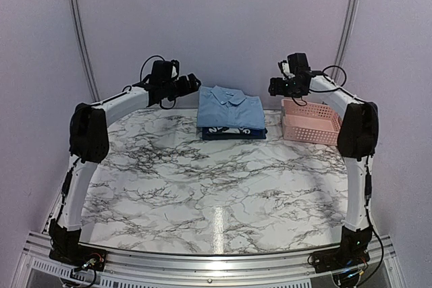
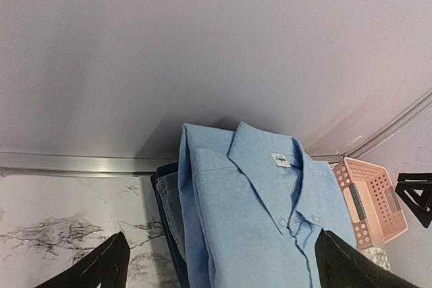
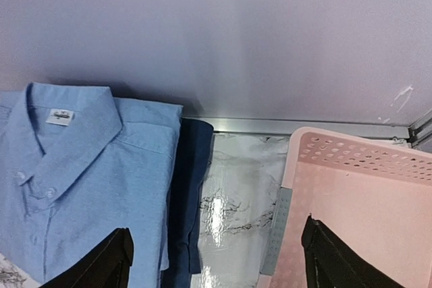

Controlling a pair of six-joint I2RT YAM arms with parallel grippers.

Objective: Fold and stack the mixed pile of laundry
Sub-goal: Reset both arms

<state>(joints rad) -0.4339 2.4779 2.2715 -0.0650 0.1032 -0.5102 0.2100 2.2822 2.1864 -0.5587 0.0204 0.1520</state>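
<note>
The laundry is a folded stack at the back middle of the table. A light-blue collared shirt point(image 1: 229, 108) lies on top, over navy pieces with white lettering point(image 1: 233, 132). In the left wrist view the shirt point(image 2: 256, 220) covers faded denim point(image 2: 172, 210) and a navy layer. In the right wrist view the shirt point(image 3: 81, 187) lies over a navy piece point(image 3: 185, 193). My left gripper point(image 1: 194, 83) is open and empty just left of the stack. My right gripper point(image 1: 274, 86) is open and empty between the stack and the basket.
A pink plastic lattice basket point(image 1: 310, 121) stands at the back right, right of the stack; it also shows in the right wrist view point(image 3: 364, 214) and the left wrist view point(image 2: 371, 200). A marble tabletop point(image 1: 216, 187) spreads in front. The back wall is close behind.
</note>
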